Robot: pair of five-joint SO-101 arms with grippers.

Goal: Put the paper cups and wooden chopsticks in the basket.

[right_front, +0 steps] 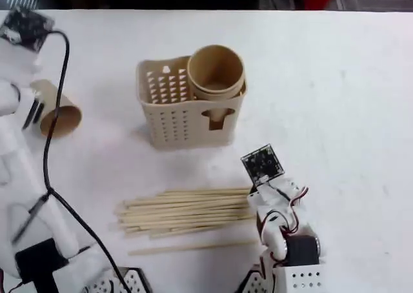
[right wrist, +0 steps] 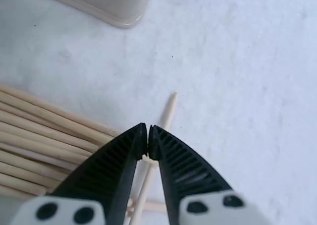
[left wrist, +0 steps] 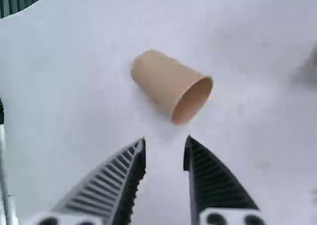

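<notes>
A stack of paper cups (right_front: 216,71) stands upright in the right part of the beige perforated basket (right_front: 169,115). Another paper cup (left wrist: 171,86) lies on its side on the table, also seen at the left in the high view (right_front: 59,114). My left gripper (left wrist: 164,150) is open just short of this cup, with nothing between its fingers. The wooden chopsticks (right_front: 187,212) lie in a loose pile in front of the basket. My right gripper (right wrist: 148,136) is shut, its tips touching over the right end of the pile; one chopstick (right wrist: 168,111) pokes out past the tips.
The left arm (right_front: 19,151) and its black cable (right_front: 48,157) stand along the table's left side. The right arm (right_front: 281,232) sits at the front edge, right of the chopsticks. One stray chopstick (right_front: 187,246) lies nearer the front edge. White table (right_front: 335,99) stretches to the right.
</notes>
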